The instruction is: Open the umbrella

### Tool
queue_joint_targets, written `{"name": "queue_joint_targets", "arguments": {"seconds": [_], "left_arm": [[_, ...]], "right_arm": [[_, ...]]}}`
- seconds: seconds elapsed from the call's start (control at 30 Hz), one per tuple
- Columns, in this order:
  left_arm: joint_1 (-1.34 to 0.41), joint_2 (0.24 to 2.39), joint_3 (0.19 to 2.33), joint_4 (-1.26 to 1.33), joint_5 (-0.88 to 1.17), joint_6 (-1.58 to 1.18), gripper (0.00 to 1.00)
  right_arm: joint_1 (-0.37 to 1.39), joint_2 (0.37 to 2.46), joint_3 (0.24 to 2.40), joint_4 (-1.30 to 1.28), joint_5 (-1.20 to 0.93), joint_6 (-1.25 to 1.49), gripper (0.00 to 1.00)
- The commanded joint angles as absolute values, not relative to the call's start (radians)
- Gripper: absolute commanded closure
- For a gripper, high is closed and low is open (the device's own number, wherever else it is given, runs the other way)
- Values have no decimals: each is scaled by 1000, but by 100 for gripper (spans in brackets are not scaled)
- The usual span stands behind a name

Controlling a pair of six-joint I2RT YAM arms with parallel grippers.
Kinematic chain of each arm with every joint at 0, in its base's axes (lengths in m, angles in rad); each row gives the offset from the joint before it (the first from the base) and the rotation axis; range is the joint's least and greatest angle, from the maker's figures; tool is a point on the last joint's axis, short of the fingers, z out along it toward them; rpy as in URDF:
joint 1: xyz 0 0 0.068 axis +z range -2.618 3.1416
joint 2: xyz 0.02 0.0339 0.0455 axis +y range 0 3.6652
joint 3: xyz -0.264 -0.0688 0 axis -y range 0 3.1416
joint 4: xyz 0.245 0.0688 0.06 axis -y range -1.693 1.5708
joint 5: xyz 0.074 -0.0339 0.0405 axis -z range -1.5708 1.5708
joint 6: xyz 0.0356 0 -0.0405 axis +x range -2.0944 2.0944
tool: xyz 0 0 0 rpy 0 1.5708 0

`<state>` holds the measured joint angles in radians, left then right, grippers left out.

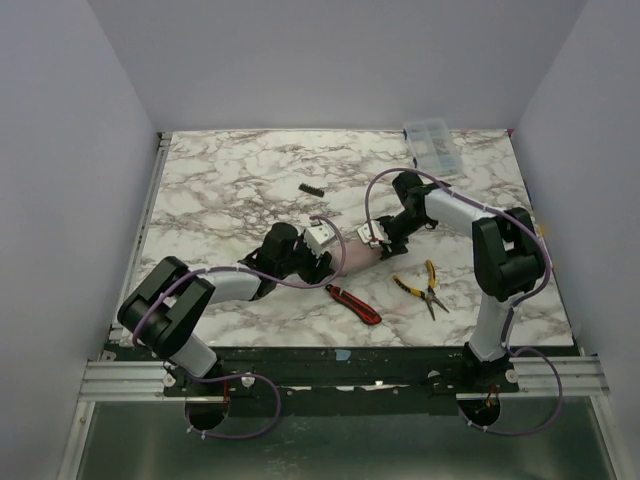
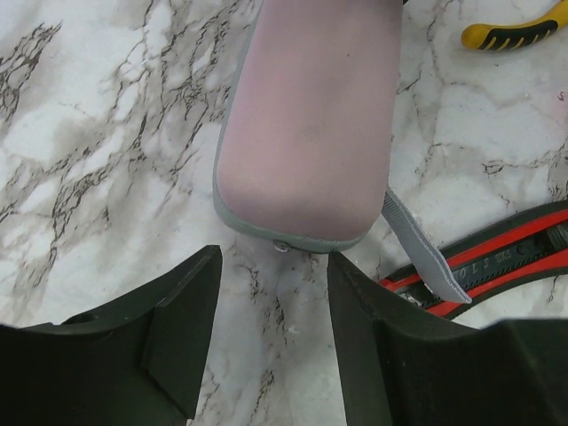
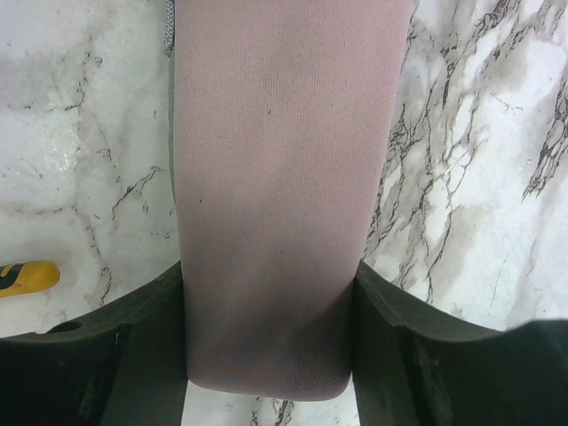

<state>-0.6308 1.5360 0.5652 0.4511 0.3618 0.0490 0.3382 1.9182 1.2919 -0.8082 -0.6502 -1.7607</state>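
Note:
The umbrella (image 1: pixel 352 253) lies folded on the marble table between my two grippers, wrapped in pale pinkish fabric. In the left wrist view its rounded, grey-trimmed end (image 2: pixel 306 133) lies just ahead of my left gripper (image 2: pixel 273 262), which is open and empty with bare table between the jaws. A grey strap (image 2: pixel 426 253) trails from that end. My right gripper (image 3: pixel 271 284) is shut on the other end of the umbrella (image 3: pixel 284 177), with both jaws pressed against the fabric. Shaft and handle are hidden.
A red and black box cutter (image 1: pixel 353 303) lies near the left gripper, also in the left wrist view (image 2: pixel 497 266). Yellow-handled pliers (image 1: pixel 425 285) lie right of it. A clear plastic box (image 1: pixel 432 145) stands at the back right. A small black piece (image 1: pixel 311 189) lies mid-table.

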Motion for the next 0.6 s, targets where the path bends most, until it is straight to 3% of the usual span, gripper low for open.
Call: {"name": "queue_joint_targets", "arguments": {"seconds": [0.0, 0.27, 0.57], "left_arm": [[-641, 1591, 605, 494, 432, 106, 49], [-649, 1633, 605, 504, 408, 73, 61], [-655, 1641, 622, 520, 360, 77, 90]], "right_arm": [[333, 1993, 1283, -888, -609, -1799, 74], [333, 1996, 1281, -899, -615, -1813, 75], [332, 2003, 1283, -931, -618, -1878, 75]]}}
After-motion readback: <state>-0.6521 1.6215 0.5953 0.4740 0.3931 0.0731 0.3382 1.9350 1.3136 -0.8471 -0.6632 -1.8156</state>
